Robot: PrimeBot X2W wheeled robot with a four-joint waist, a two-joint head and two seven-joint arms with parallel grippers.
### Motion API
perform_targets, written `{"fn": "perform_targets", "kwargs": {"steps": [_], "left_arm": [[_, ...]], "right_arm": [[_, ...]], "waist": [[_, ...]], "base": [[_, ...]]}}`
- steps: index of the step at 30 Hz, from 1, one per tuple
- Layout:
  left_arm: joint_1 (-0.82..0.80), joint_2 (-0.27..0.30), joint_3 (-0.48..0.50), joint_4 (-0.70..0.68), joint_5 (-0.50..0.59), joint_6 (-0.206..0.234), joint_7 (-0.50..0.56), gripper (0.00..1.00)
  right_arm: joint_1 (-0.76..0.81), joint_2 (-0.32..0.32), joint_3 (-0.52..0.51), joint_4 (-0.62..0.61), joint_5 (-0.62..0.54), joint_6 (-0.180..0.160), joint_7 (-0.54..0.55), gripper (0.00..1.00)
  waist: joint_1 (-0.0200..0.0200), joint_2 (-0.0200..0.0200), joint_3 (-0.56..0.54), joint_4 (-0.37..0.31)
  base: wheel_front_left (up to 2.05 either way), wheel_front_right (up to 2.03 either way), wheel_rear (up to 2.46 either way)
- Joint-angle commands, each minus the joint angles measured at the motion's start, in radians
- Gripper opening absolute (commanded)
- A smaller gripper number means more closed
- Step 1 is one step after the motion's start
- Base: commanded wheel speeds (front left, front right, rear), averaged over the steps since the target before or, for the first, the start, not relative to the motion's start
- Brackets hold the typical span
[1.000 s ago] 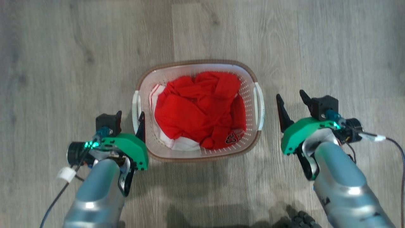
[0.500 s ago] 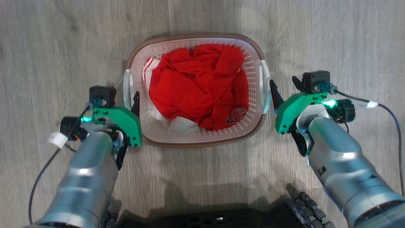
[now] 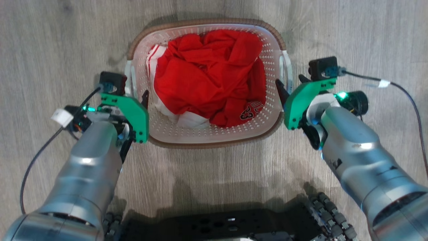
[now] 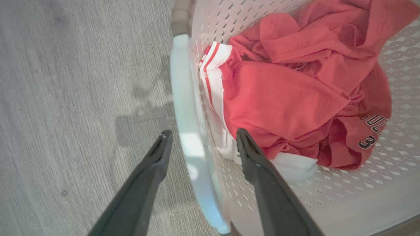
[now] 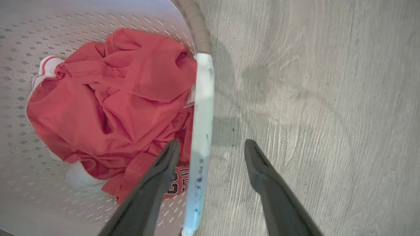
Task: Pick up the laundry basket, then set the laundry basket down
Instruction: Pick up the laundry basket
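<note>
Left end effector (image 4: 203, 132), right end effector (image 5: 212, 142) — straddling laundry basket (image 3: 200, 134) handles (image 4: 186, 108).

Perforated plastic laundry basket (image 3: 214, 135), matt

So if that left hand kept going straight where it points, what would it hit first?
Probably the white handle of the laundry basket, which lines up between the open fingers of the left hand; depth is unclear.

One laundry basket (image 3: 207, 144) is being counted, with two white handles (image 4: 188, 124) (one per side). Two end effectors are being counted, the left end effector (image 4: 203, 132) and the right end effector (image 5: 212, 142), each with two dark fingers (image 4: 262, 183).
</note>
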Motion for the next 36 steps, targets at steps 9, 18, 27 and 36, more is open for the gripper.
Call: {"fn": "perform_targets", "kwargs": {"steps": [9,18,27,36], "left_arm": [[-0.048,0.023,-0.078,0.004,-0.086,-0.006,0.098,1.0],[-0.086,0.021,-0.132,-0.001,-0.168,-0.006,0.166,1.0],[-0.112,0.033,-0.183,0.001,-0.22,-0.006,0.164,1.0],[-0.123,0.033,-0.226,0.004,-0.258,-0.006,0.154,1.0]], "right_arm": [[-0.045,0.012,0.089,0.037,0.092,-0.001,0.048,1.0],[-0.082,0.012,0.121,0.064,0.152,-0.001,0.074,1.0],[-0.107,0.012,0.154,0.078,0.216,-0.001,0.078,1.0],[-0.127,0.012,0.202,0.094,0.245,-0.001,0.071,1.0]], "waist": [[-0.0001,-0.0001,0.067,0.005],[-0.0001,-0.0001,0.1,0.015],[-0.0001,-0.0001,0.127,0.019],[-0.0001,-0.0001,0.142,0.027]], "base": [[0.0,0.0,0.0],[0.0,0.0,0.0],[0.0,0.0,0.0],[0.0,0.0,0.0]]}}
